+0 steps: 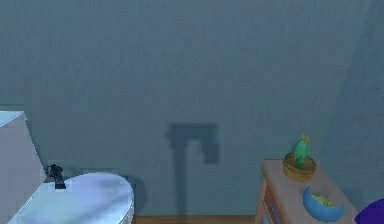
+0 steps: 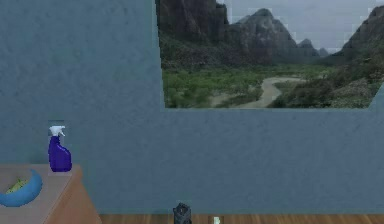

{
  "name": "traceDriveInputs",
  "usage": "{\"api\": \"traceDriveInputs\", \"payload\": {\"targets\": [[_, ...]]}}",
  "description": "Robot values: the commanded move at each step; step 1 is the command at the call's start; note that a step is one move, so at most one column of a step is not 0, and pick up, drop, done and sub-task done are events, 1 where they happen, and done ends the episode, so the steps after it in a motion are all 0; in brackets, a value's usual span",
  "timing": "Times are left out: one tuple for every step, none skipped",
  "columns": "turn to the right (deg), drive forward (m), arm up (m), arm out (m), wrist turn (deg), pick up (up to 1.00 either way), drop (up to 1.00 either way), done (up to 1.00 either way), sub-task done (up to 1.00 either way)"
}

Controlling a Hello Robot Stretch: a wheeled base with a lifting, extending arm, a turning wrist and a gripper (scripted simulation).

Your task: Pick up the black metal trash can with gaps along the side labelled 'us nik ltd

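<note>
Blue wall (image 1: 200, 60); toilet (image 1: 85, 200); spray bottle (image 2: 59, 150); perhaps claw (image 2: 181, 213).

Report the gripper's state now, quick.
Gripper: cannot be told whether open or closed, nor whether it holds anything; its dark body sits low at the arm side view's bottom edge.

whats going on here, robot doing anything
A Stretch robot is meant to fetch a black trash can. It faces a blue-grey wall, with a white toilet at the forward view's left and a wooden table bearing a potted plant and blue bowl at its right. The dark shape low in the arm side view is likely its jaws; whether they hold anything can't be told.
</note>
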Motion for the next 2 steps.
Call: {"api": "traceDriveInputs", "payload": {"targets": [[0.0,0.0,0.1,0.0,0.0,0.0,0.0,0.0,0.0],[0.0,0.0,0.0,0.0,0.0,0.0,0.0,1.0,0.0]]}}
